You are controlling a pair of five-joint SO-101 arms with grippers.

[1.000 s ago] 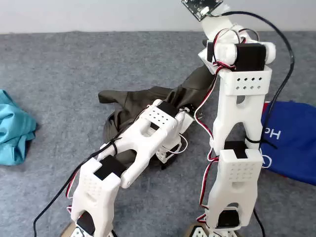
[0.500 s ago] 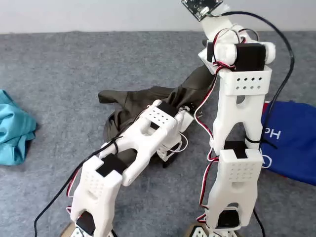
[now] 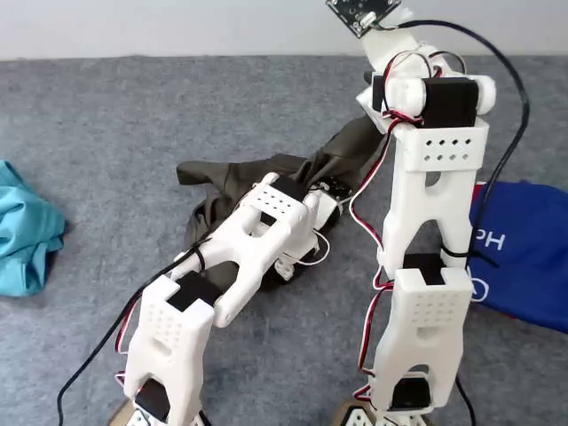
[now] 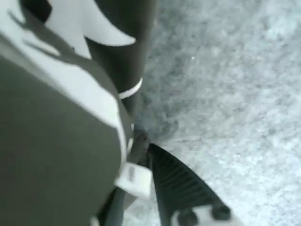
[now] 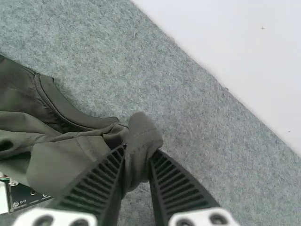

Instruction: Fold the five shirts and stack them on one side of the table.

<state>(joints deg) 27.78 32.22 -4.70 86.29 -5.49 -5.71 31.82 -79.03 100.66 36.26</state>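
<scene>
A dark olive shirt [image 3: 226, 182] lies crumpled in the middle of the grey carpet, with one end pulled up toward the tall right arm [image 3: 439, 177]. My right gripper [image 5: 136, 157] is shut on a bunched fold of that olive shirt [image 5: 47, 127], holding it above the carpet. My left gripper [image 4: 141, 150] is shut on the olive shirt's edge [image 4: 51, 160], beside a small white tag [image 4: 134, 178]. The shirt's white print shows close to the left wrist camera. In the high view the left arm [image 3: 257, 235] stretches low over the shirt's middle.
A teal shirt [image 3: 27, 235] lies bunched at the left edge of the table. A blue shirt with white print [image 3: 524, 253] lies at the right, partly behind the right arm. Bare grey carpet [image 3: 133, 106] runs along the back up to a white wall.
The left arm's wrist has shifted a little back and to the left over the olive shirt. The right arm has stayed in place, still holding the raised fold.
</scene>
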